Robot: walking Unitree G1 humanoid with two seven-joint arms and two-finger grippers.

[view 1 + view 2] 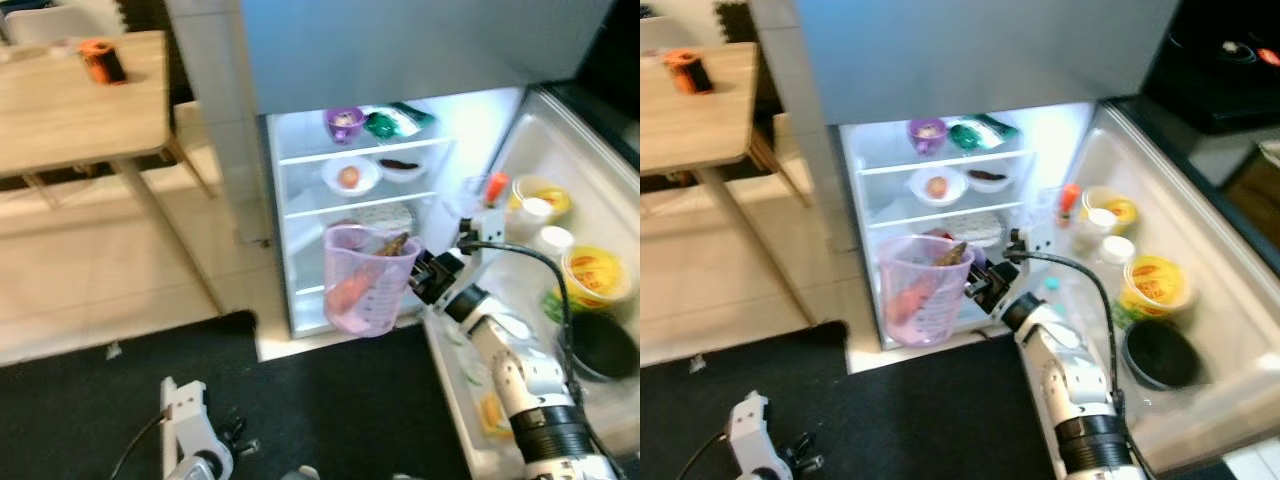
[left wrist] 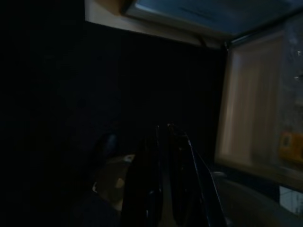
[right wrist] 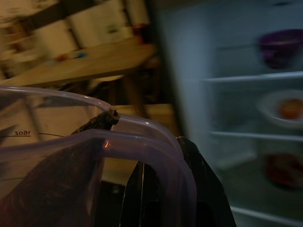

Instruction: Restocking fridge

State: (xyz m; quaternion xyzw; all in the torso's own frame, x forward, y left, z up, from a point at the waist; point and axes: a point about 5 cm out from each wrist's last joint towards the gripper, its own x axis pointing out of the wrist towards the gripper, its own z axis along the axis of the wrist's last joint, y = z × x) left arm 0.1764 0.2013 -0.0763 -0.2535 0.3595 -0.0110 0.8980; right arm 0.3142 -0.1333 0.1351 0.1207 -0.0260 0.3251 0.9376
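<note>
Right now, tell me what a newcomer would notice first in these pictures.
The pink jug, clamped at its handle in the right gripper, hangs before the open, lit fridge; it holds something orange and something dark. Behind it, the shelves carry a purple cup and a white bowl. The door stands open at right, with tubs in its racks.

Before us stands the fridge [image 1: 300,260], its door [image 1: 560,180] swung open to our right. On its top shelf [image 1: 365,150] sit a cup [image 1: 344,122] and, to its right, a packet [image 1: 382,124]; on the shelf below, two bowls [image 1: 350,176] lie side by side. Tubs [image 1: 595,272] sit in the door's racks. In front of the lower shelves our right end effector [image 1: 425,275] holds a jug [image 1: 368,280] by its handle. The surface [image 1: 70,110] stands well to our left, carrying a can [image 1: 102,62].
</note>
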